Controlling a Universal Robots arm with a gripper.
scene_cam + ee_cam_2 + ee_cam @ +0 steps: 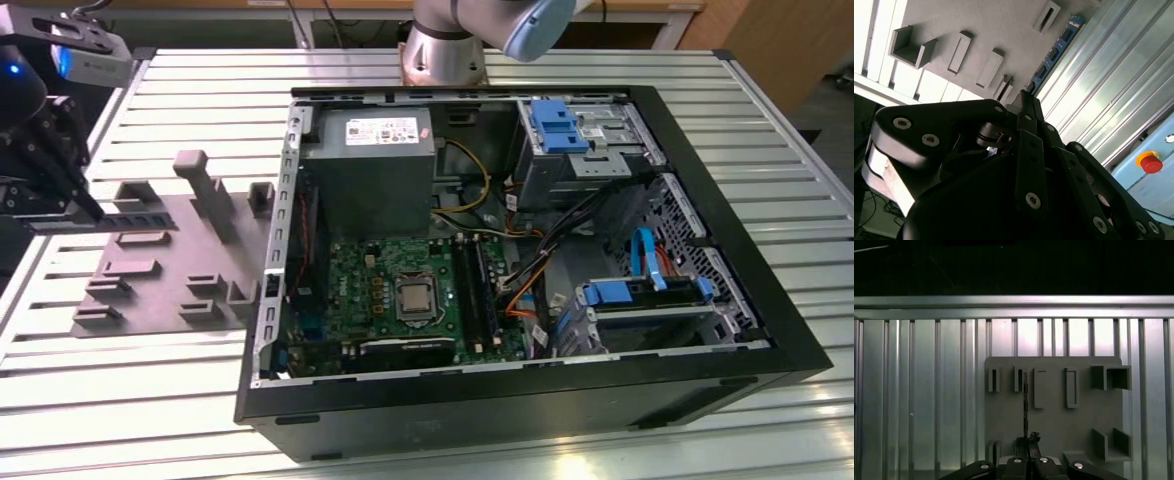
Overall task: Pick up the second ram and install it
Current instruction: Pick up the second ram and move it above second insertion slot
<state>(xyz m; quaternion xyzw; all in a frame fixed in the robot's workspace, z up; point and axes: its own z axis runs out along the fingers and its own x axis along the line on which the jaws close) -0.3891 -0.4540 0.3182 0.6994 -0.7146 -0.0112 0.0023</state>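
Tool observed with its fingers drawn together around the middle of the second ram, which stands on its thin edge over the grey tray at the exterior view's left. Desk is ribbed silver metal in long parallel slats, reflective. Ram is a narrow blue-green board with black chips along its length. Tray is matte grey, moulded with raised rectangular blocks and slots. Beside it lies an open black computer case, green motherboard exposed. The ram does not touch the tray.
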